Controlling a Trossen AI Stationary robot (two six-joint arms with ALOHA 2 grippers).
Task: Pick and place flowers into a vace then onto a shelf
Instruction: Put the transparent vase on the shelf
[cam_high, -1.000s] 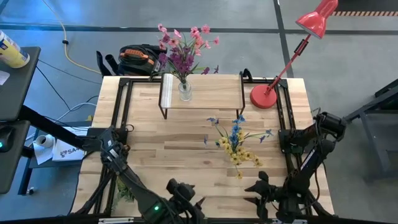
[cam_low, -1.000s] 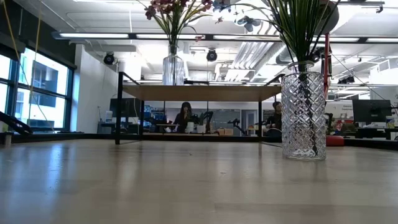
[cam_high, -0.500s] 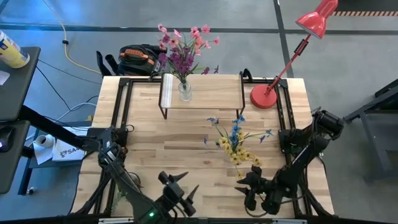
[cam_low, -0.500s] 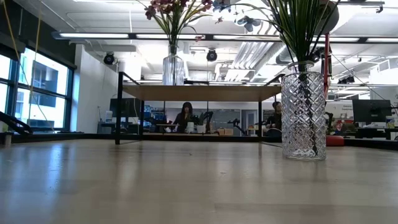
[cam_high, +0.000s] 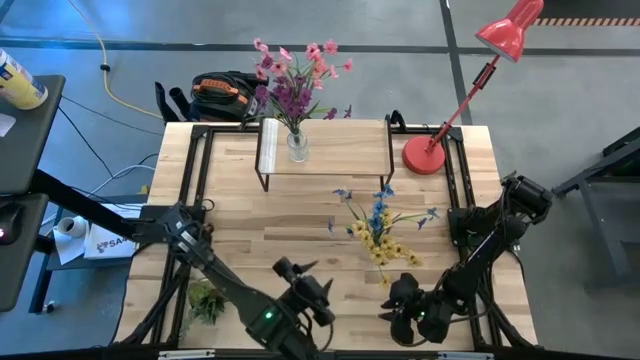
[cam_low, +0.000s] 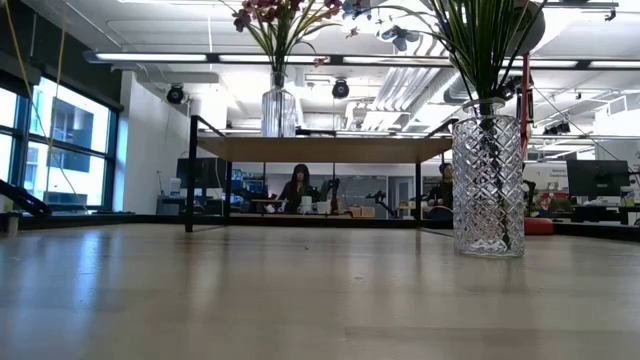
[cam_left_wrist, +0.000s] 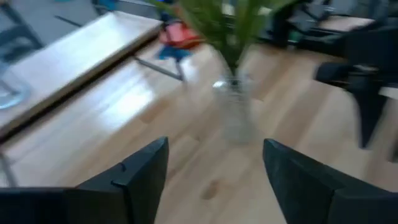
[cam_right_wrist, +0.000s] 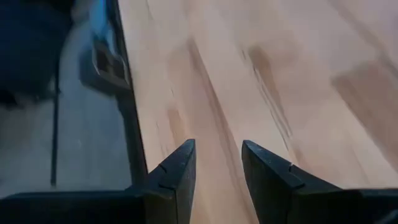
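Note:
The pink and purple flowers (cam_high: 296, 82) stand in a glass vase (cam_high: 297, 147) on the left end of the shelf (cam_high: 335, 150); the low view shows that vase (cam_low: 278, 112) on the plank (cam_low: 320, 149). The blue and yellow flowers (cam_high: 378, 228) stand in a cut-glass vase (cam_low: 488, 187) on the tabletop in front of the shelf. My left gripper (cam_high: 306, 280) is open near the table's near edge, and its wrist view faces that vase (cam_left_wrist: 236, 115), a short way off. My right gripper (cam_high: 398, 296) is open low over bare wood (cam_right_wrist: 217, 146), on the near side of the blue and yellow bunch.
A red desk lamp has its base (cam_high: 424, 155) on the far right corner, with the arm leaning over the table edge. A small green plant tuft (cam_high: 205, 300) lies near the left front corner. Black frame rails (cam_high: 200, 170) run along both sides. Bare wood lies between the grippers and the shelf, around the vase of blue and yellow flowers.
My left gripper has moved away from the near edge. My right gripper has shifted a little left. Flowers, vases and shelf have stayed put.

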